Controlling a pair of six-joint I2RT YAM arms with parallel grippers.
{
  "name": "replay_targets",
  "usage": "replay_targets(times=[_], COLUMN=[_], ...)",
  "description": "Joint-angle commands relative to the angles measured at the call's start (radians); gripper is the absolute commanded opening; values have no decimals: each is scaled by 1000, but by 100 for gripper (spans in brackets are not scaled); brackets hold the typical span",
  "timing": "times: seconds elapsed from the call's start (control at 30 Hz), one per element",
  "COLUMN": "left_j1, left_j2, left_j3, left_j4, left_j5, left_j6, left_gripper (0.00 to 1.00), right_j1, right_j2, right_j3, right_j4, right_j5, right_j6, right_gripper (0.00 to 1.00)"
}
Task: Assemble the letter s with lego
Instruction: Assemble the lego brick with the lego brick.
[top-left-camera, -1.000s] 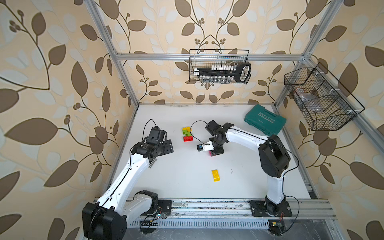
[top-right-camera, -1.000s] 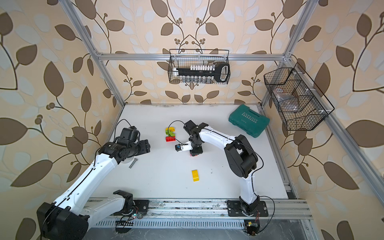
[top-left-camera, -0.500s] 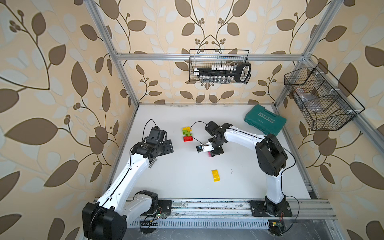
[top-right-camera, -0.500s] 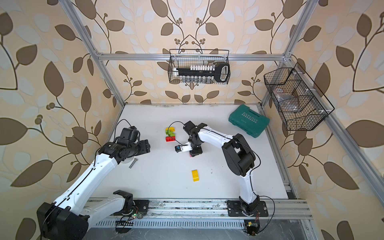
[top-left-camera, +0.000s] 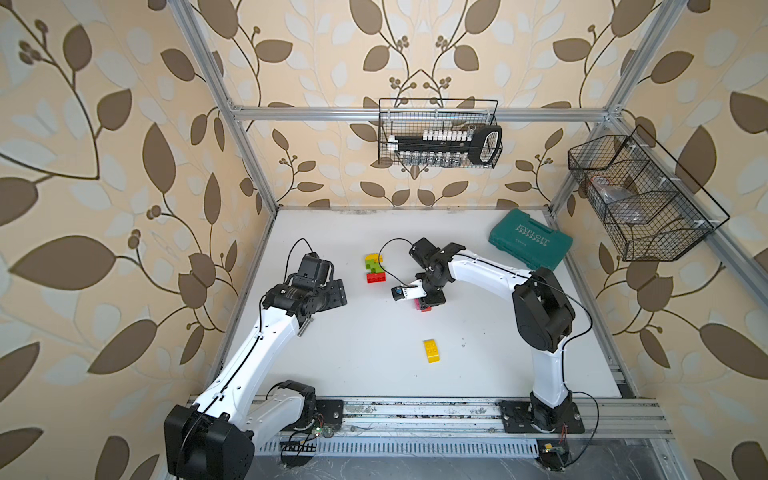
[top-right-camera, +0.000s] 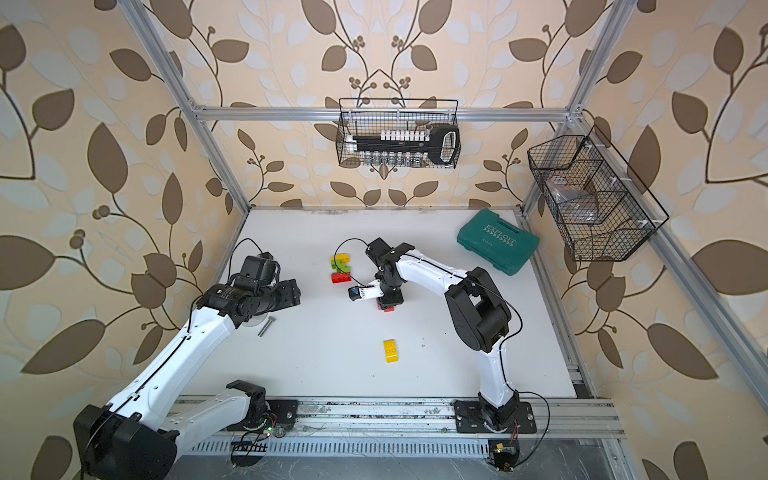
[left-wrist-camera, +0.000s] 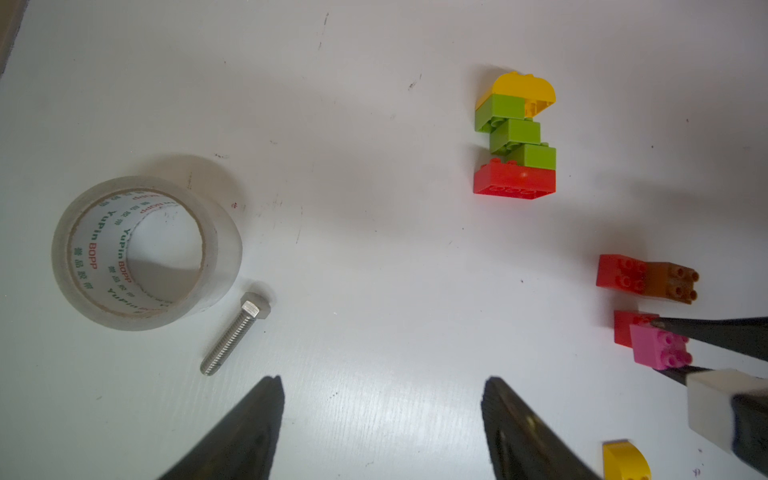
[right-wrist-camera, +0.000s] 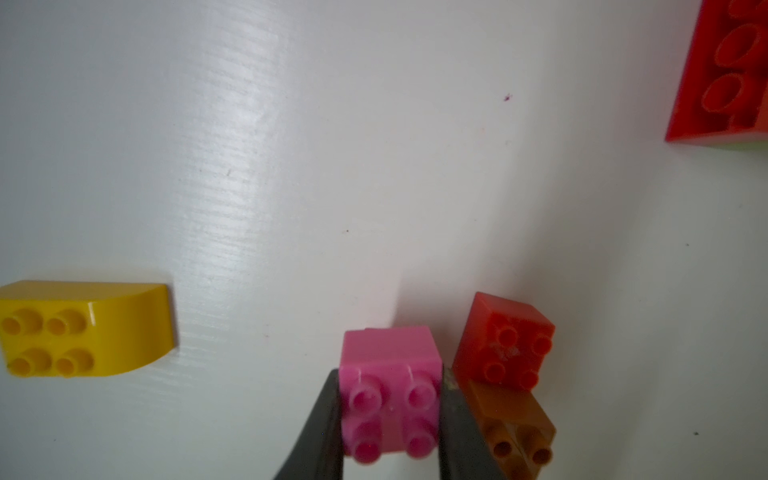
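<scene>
Your R gripper (right-wrist-camera: 390, 376) pinches the pink square studded plastic brick (left-wrist-camera: 658, 347), beside a red brick (right-wrist-camera: 505, 345) & brown brick (right-wrist-camera: 515, 419); L gripper (left-wrist-camera: 382, 386) gapes empty. Back-wall black wire basket (top-left-camera: 436, 101) holds a black socket rack (top-left-camera: 449, 143).

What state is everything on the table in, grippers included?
left gripper, open, empty
right gripper, shut on pink brick
lego stack, joined, on its side
red and brown pair, touching, loose
yellow brick, loose, apart
teal case, closed
tape roll, on its end
bolt, lying flat
</scene>
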Motion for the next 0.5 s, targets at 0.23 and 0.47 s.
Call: replay_targets(times=[0.23,0.47], left_j1=[12,12], left_j2=[-6,-6], left_j3=[-2,-2], left_j4=[-8,-11], left_j5=[-11,-14], left_j6=[23,22], left_gripper=[78,78], right_j1=[-9,-10], right_j2=[58,73], right_j3=[34,30], right_j4=[-18,-12], right_j5=[-21,-14], right_j6=[22,34], right_gripper=[10,10])
